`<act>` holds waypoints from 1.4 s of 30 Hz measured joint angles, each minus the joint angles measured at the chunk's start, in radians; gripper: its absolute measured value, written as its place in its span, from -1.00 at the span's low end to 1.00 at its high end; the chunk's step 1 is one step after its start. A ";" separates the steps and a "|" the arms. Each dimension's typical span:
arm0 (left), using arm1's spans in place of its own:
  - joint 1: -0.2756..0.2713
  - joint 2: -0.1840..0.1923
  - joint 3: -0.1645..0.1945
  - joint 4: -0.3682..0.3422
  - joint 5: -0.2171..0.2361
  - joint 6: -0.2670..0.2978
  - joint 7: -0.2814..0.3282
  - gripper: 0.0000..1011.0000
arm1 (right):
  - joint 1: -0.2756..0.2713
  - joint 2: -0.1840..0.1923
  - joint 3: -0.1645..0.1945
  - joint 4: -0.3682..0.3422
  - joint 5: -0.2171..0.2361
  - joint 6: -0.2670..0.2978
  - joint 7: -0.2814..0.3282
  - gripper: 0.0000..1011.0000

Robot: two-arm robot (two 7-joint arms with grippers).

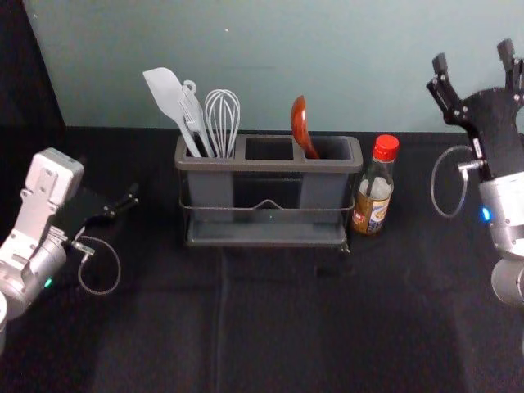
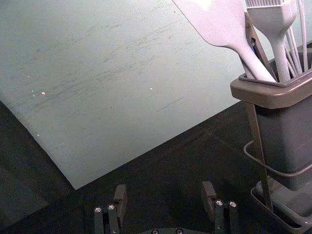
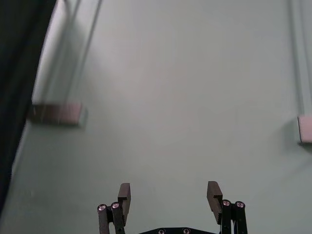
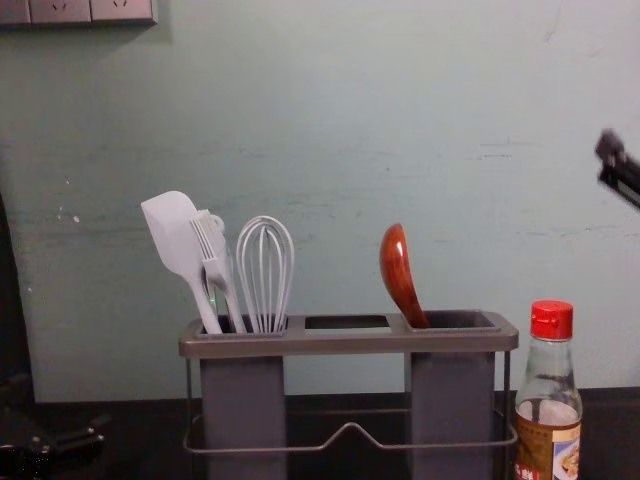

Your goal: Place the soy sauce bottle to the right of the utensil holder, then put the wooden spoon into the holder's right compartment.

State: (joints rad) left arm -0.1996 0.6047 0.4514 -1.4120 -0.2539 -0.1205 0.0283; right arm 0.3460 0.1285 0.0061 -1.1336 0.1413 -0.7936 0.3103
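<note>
Red-brown, the spoon (image 1: 300, 127) leaned in the right compartment of the holder (image 1: 270, 164), the upright bottle (image 1: 374, 188) just beside. Both sat lower left of my nearer right gripper (image 1: 473, 56), upper right, wide open, empty; my left gripper (image 2: 164, 191), likewise, waited at the head view's left.

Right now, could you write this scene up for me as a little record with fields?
Holder: dark grey utensil holder with compartments
Left compartment: pale spatula, pale wire whisk, another pale tool
Right compartment: reddish-brown wooden spoon, bowl up, leaning
Bottle: red-capped glass soy sauce bottle, upright, right of the holder
Left pincer: open, left of the holder
Right pincer: open, raised, beyond the bottle's right
</note>
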 joint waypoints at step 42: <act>0.000 0.000 0.000 0.000 0.000 0.000 0.000 0.99 | -0.099 0.097 -0.068 -0.096 -0.275 0.541 -0.165 0.98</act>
State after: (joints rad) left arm -0.1995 0.6047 0.4514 -1.4120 -0.2539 -0.1205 0.0283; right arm 0.2469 0.2260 -0.0619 -1.2296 -0.1338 -0.2530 0.1456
